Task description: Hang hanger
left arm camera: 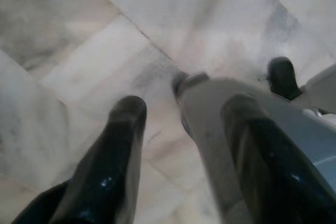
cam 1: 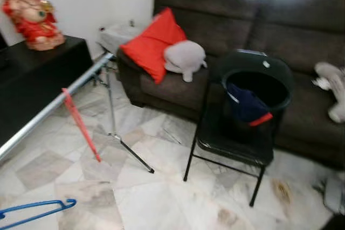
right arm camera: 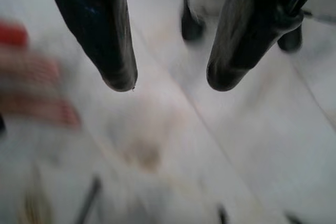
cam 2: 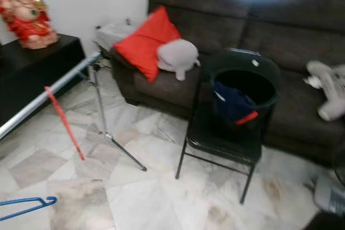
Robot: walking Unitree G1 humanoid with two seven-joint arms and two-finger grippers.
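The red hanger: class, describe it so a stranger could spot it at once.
Start at the brown sofa, then go left to the silver rail slanting above the marble floor. The red hanger dangles from that rail. Unlike the blue hanger low in the near left corner, it is red and already hung.

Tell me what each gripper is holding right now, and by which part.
Nothing is held. The left gripper and right gripper both hang open over bare floor; the blue hanger lies apart.
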